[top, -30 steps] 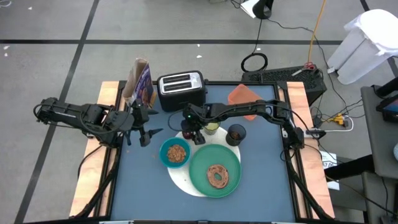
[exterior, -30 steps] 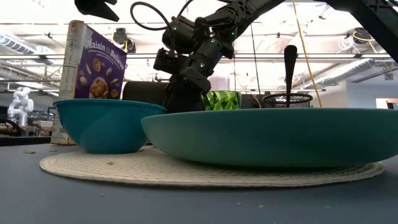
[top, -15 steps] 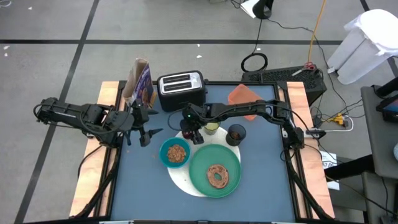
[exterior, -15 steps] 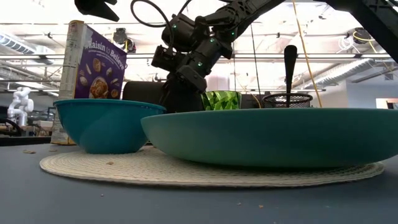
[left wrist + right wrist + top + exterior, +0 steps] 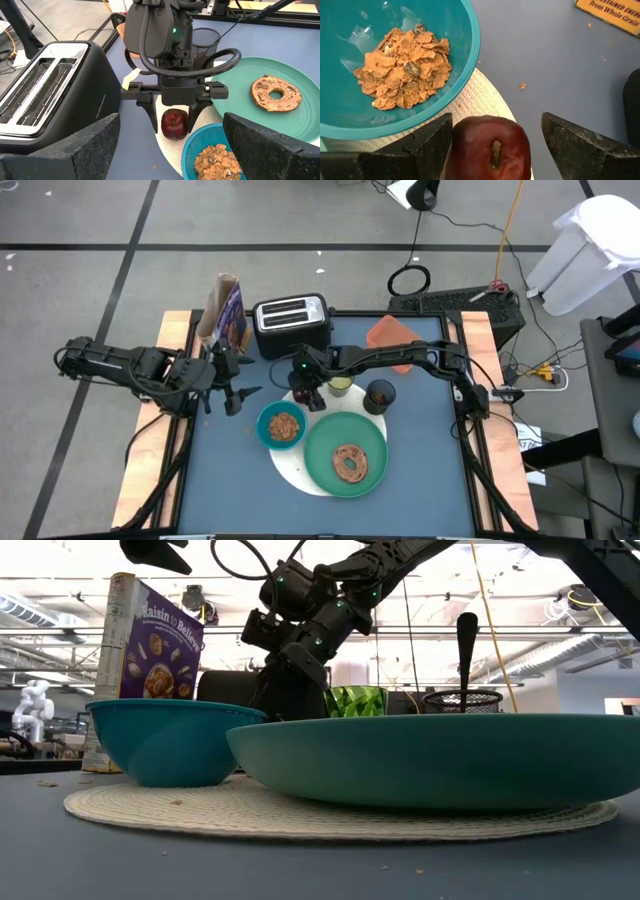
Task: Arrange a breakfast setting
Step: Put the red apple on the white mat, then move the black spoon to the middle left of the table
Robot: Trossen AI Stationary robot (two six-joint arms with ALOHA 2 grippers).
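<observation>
Straddling the dark-red fruit with the right claw, fingers spread apart on either side without pressing it; fruit sitting on the white round disc, just beside the blue bowl of cereal. Resting on the large green plate: the brown bagel. Hovering at the surface's left edge near the silver toaster: the left claw, released.

The floor is grey with dark lines. A white bin sits at the upper right. Cables lie there too. Long ceiling lights glow at the upper left.
</observation>
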